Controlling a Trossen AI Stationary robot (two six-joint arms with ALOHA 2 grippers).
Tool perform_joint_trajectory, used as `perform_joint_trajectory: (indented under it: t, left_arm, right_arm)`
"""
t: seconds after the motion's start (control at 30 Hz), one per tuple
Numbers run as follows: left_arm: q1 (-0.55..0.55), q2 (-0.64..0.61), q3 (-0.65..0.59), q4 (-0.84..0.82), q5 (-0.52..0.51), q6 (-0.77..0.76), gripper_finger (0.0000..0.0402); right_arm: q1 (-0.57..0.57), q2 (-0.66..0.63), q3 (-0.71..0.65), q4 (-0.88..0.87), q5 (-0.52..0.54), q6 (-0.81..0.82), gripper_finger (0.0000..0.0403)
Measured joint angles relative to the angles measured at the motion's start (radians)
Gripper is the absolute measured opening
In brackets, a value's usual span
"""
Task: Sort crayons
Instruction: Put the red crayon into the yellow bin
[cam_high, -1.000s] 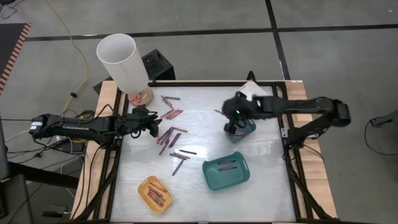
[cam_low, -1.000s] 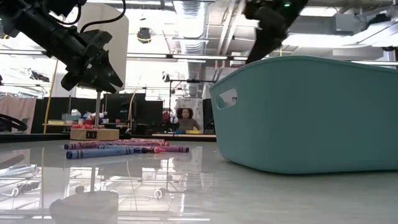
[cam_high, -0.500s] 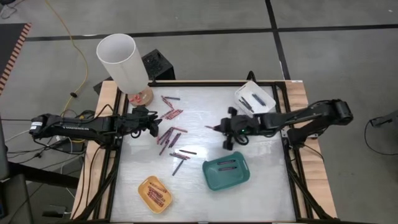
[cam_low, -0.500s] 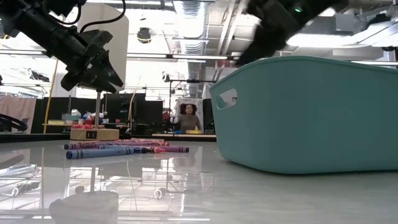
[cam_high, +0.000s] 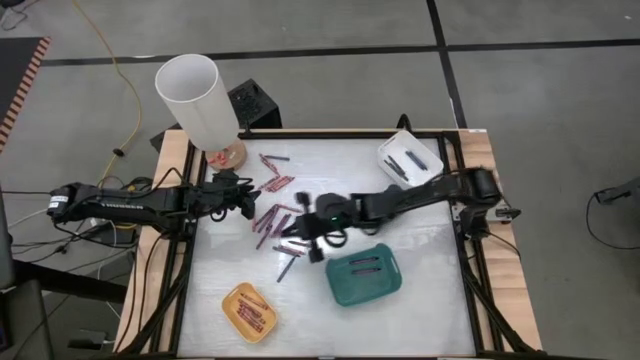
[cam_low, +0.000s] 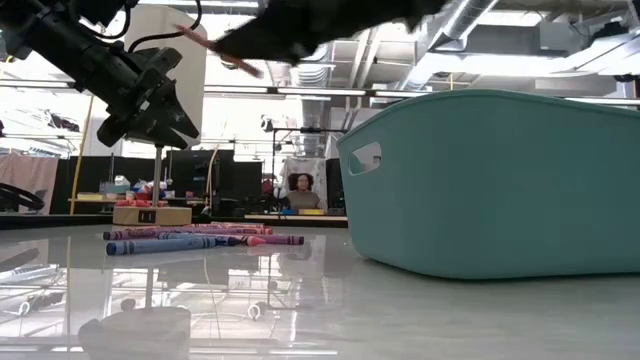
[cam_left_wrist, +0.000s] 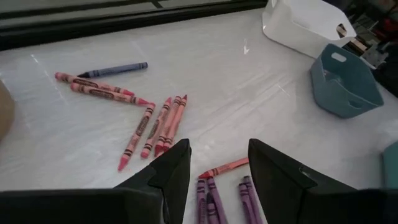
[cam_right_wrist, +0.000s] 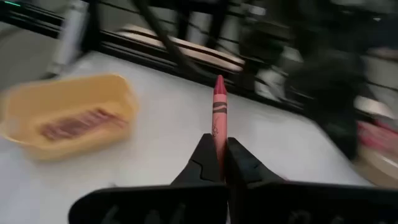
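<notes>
While pinching a red crayon (cam_right_wrist: 218, 115), the right end effector (cam_right_wrist: 218, 163) hovers mid-table, beside the teal tray (cam_high: 366, 287).

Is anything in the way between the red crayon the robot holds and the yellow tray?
Nothing visible. The right hand grips the red crayon, and only bare table lies between it and the yellow tray.
</notes>
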Motion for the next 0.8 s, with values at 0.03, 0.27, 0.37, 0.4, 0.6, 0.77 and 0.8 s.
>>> perform_joint_trajectory:
  t: [0.03,0.27,0.37,0.4,0.6,0.77,0.8]
  left_arm:
    - [0.0,0.0,0.0,0.001,0.005,-0.005,0.0151]
    - [0.0,0.0,0.0,0.007,0.01,-0.013,0.0151]
    - [0.0,0.0,0.0,0.018,0.015,-0.015,0.0151]
    - [0.0,0.0,0.0,0.021,0.019,-0.015,0.0151]
    - [0.0,0.0,0.0,0.018,0.028,-0.01,0.0151]
    - [0.0,0.0,0.0,0.017,0.038,-0.008,0.0151]
    - [0.0,0.0,0.0,0.014,0.038,-0.008,0.0151]
  right_arm:
    - [0.001,0.037,0.041,-0.002,-0.046,0.001,0.0003]
    - [0.028,0.279,0.331,-0.006,-0.405,0.025,0.0003]
    - [0.04,0.384,0.47,-0.001,-0.566,0.056,0.0003]
    - [0.043,0.421,0.521,-0.001,-0.608,0.073,0.0003]
    - [0.056,0.599,0.785,-0.118,-0.802,0.145,0.0003]
    - [0.049,0.684,0.957,-0.15,-0.871,0.144,0.0003]
    - [0.049,0.7,0.98,-0.149,-0.885,0.145,0.0003]
